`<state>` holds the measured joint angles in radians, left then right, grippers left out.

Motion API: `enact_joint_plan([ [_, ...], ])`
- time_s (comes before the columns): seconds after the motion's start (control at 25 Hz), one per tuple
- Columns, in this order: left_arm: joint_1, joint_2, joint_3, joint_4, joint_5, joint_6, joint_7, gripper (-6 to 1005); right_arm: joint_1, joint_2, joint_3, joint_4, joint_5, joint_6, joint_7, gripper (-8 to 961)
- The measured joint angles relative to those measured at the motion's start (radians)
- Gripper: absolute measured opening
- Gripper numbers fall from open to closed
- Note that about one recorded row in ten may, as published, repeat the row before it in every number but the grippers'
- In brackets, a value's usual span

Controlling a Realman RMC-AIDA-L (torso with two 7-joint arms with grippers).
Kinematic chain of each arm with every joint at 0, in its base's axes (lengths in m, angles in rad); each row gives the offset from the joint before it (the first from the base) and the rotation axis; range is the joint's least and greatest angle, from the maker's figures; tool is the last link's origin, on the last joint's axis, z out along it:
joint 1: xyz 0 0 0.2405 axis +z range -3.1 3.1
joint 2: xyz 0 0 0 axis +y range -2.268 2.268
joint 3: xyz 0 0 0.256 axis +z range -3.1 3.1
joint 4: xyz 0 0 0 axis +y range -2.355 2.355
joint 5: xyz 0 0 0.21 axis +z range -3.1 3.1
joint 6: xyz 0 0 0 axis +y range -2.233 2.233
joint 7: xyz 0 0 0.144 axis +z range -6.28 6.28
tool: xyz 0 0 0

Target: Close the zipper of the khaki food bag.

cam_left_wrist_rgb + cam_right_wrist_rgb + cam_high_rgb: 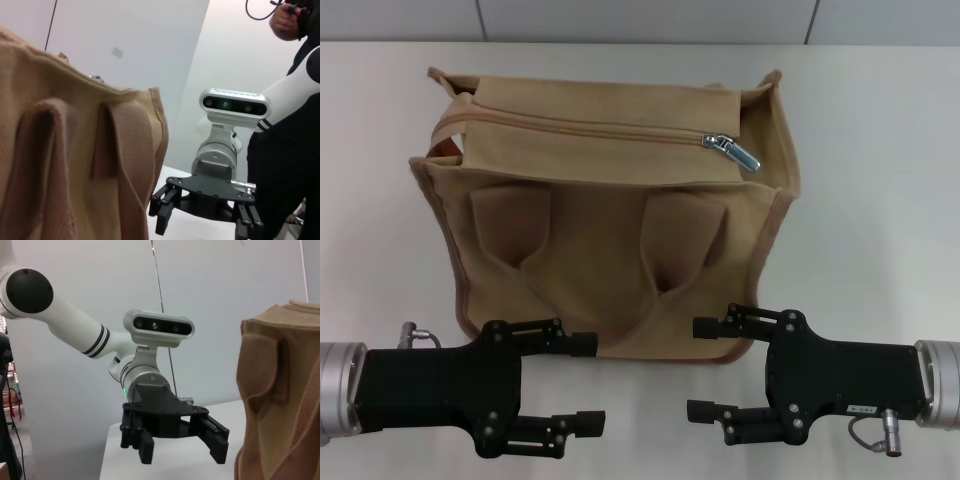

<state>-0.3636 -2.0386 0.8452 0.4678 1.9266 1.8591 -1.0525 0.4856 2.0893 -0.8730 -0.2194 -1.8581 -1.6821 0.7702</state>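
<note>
I see both pincers open near the khaki food bag (610,210) front: left pincer (592,384), right pincer (704,368); zipper (620,131) slider at right end.

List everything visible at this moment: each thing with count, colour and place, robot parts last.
Boxy khaki canvas food bag: one, tan with darker brown piping, standing on the table in front of both arms.
Fabric loop handle: one, khaki, hanging flat against the bag's near side.
Long tan zipper: one, running along the bag's top panel.
Shiny silver metal slider with pull tab: one, at the zipper's end on the robot's right.
White table: one, under the bag.
Person in dark clothing: one, partly seen behind the right arm in the left wrist view.
Left pincer: one, black, open, near the bag's near left corner.
Right pincer: one, black, open, near the bag's near right corner.
</note>
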Motion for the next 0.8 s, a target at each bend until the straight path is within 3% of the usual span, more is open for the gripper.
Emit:
enact_joint_plan([
  [0.8,-0.005,-0.003,0.0,0.0,0.011,0.0,0.0,785,0.003,0.0,0.0,0.0,0.013,0.006,0.0,802],
])
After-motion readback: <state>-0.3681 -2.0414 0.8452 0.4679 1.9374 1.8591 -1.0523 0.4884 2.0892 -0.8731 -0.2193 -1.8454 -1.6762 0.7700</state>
